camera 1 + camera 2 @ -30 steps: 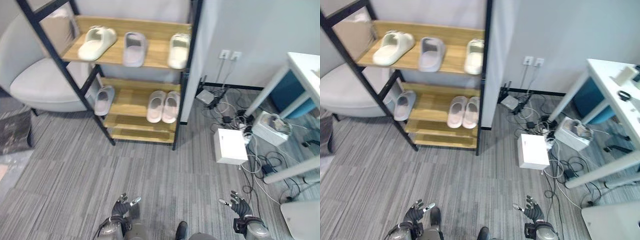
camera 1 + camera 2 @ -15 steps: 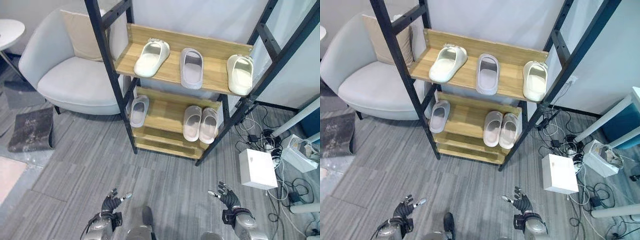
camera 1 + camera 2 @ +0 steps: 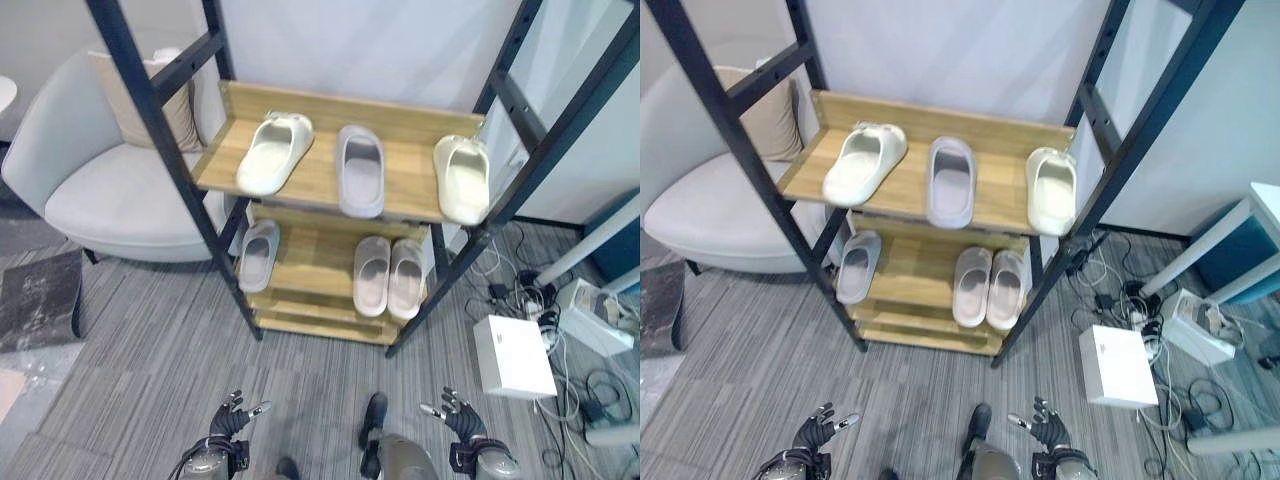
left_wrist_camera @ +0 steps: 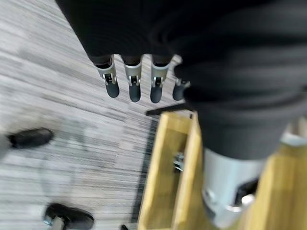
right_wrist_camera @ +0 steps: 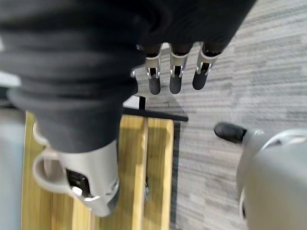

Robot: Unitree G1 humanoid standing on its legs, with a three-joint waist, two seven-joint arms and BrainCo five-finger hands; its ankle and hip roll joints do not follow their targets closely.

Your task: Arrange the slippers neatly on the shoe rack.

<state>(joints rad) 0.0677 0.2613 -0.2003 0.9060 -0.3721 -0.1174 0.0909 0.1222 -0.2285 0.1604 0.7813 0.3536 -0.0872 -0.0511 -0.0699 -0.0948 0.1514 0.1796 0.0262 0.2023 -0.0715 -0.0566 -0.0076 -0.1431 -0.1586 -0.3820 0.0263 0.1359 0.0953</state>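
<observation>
Six slippers (image 3: 272, 153) unmoved on shoe rack (image 3: 410, 195), both hands (image 3: 230, 420) still spread low

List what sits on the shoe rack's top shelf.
On the top shelf: a cream slipper angled at the left, a grey slipper in the middle, a cream slipper at the right edge. The back board hides anything behind the shelf.

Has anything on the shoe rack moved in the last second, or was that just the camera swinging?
Only the camera swung: the shoe rack now sits centred. The three slippers on the top shelf and three on the lower shelf lie as before. Left hand and right hand stay open, low, holding nothing.
</observation>
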